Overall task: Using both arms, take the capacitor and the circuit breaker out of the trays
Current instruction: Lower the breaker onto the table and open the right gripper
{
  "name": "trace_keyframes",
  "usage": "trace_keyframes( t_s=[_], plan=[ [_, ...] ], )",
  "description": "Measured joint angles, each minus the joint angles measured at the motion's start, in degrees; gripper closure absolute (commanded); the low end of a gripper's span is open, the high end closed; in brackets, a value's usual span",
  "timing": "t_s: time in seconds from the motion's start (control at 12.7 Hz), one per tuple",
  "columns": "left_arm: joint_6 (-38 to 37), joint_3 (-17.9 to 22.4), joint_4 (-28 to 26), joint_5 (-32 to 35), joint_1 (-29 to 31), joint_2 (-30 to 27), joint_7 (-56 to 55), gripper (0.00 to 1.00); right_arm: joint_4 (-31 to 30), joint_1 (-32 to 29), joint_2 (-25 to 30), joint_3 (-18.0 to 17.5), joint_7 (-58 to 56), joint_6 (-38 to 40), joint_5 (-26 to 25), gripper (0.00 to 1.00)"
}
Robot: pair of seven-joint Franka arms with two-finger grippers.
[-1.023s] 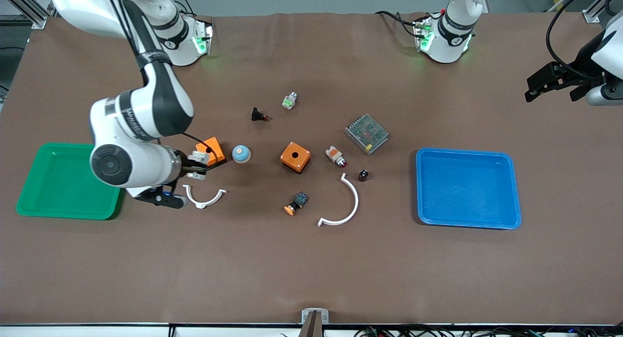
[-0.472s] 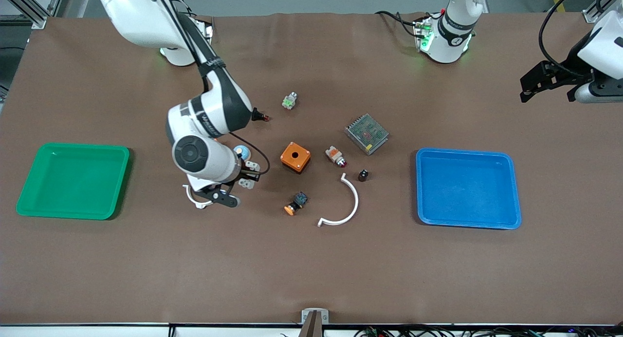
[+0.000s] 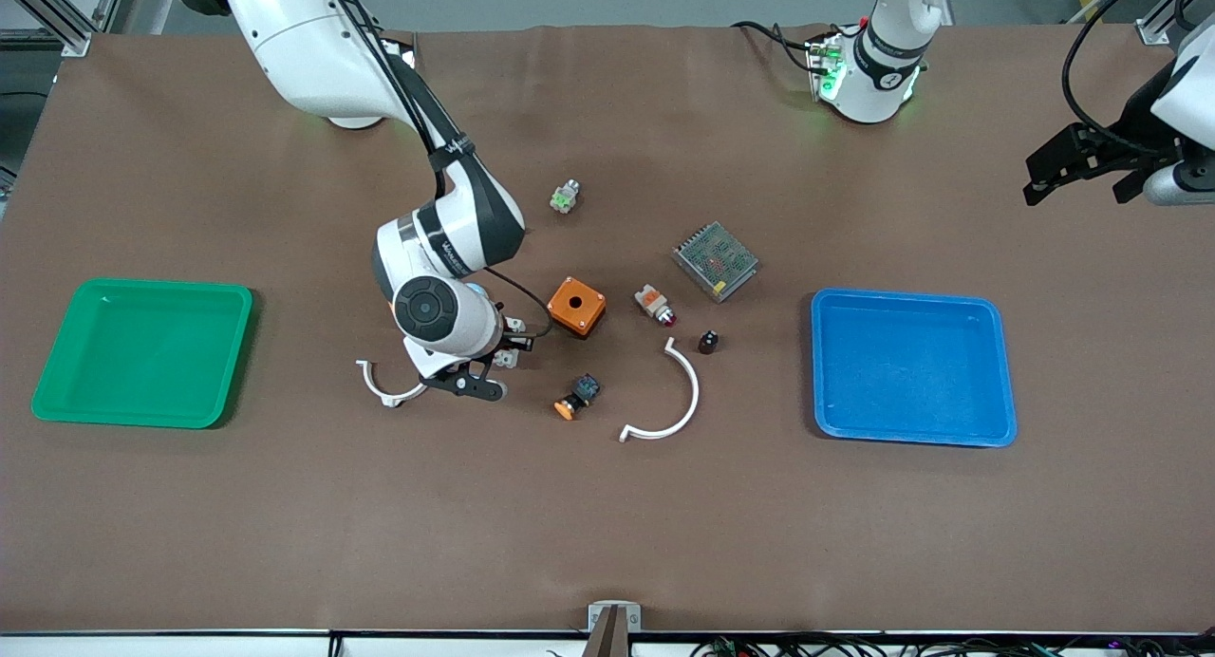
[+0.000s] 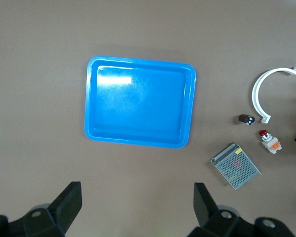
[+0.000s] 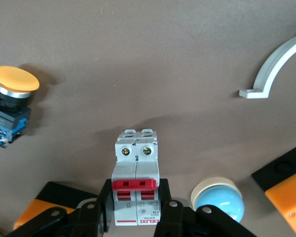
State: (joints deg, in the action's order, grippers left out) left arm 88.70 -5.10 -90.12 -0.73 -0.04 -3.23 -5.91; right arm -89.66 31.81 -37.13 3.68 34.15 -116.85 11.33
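The breaker point(image 5: 136, 173), a light-grey block with red levers, is up off the table with my right gripper point(image 5: 136, 195) shut on its sides. In the front view that gripper point(image 3: 508, 342) hangs over the table between a small white arc point(image 3: 384, 386) and an orange box point(image 3: 576, 306). The capacitor point(image 3: 708, 341), a tiny black cylinder, lies on the table between a large white arc point(image 3: 669, 401) and the blue tray point(image 3: 911, 367); it also shows in the left wrist view point(image 4: 246, 119). My left gripper point(image 3: 1082, 168) waits open and empty, high over the table at the left arm's end.
A green tray point(image 3: 142, 351) sits at the right arm's end. Around the middle lie a mesh-topped box point(image 3: 716, 260), a white-orange part with a red tip point(image 3: 655, 304), a button with an orange cap point(image 3: 576, 397), a green-white part point(image 3: 564, 197) and a blue dome point(image 5: 219, 205).
My right arm has carried the breaker from beside the green tray toward the table's middle, now next to the orange box. The left gripper has only shifted slightly.
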Motion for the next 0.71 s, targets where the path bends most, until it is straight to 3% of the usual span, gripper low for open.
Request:
trace_keyframes(
  t_s=[0.71],
  plan=[
    [1.2, -0.1, 0.2, -0.4, 0.0, 1.6, 0.0, 0.00, -0.3, 0.1, -1.5, 0.0, -1.3, -3.8, 0.0, 0.83]
  ],
)
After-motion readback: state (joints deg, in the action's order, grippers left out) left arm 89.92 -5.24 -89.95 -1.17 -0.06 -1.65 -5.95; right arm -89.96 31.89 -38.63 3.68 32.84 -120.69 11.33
